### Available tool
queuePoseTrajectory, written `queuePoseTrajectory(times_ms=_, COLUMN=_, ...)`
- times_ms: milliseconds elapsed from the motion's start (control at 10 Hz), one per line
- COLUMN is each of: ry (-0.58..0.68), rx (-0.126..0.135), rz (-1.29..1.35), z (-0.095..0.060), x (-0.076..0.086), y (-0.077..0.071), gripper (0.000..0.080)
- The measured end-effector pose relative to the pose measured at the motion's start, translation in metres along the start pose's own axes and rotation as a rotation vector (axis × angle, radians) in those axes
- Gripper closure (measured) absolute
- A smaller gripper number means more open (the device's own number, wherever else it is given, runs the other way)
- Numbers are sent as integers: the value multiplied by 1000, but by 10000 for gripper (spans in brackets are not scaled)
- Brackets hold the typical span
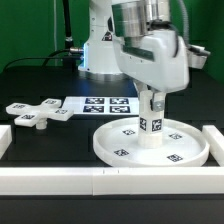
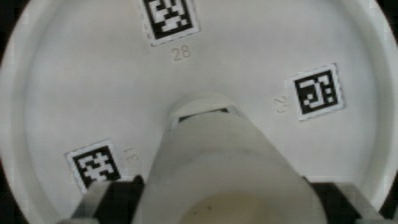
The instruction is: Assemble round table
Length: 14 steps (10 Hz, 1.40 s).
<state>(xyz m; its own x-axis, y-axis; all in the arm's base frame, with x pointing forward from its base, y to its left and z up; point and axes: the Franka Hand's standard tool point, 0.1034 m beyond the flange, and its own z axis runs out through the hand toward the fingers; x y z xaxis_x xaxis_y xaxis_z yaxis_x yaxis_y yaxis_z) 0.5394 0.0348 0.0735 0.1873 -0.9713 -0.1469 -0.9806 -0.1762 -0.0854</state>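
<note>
Your pincer (image 1: 150, 104) narrowly parted, clamped on short white plastic cylinder leg (image 1: 151, 126); wrist view shows fingers (image 2: 111, 198) flanking it either side. Leg upright, long axis vertical, straight below pincer, lower end at centre of large white round rimmed plastic disc (image 1: 186, 148), lower right of exterior frame. Seated or just touching: cannot tell. White cross-shaped plastic piece (image 1: 40, 112) on black bench (image 1: 50, 140), exterior view's left, well apart. You likely need straight-down push or twist.
</note>
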Motion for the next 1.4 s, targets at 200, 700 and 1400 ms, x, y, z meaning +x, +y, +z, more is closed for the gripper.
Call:
queuePoseTrajectory(times_ms=200, ry=-24, rx=47, rz=213, z=0, x=4, y=-2, gripper=393)
queuePoseTrajectory(times_ms=700, ry=-38, rx=43, rz=205, z=0, x=-1, y=-4, gripper=207)
queuePoseTrajectory(times_ms=1400, ry=-16, rx=26, rz=-348, z=-1, x=-7, y=-7, gripper=150)
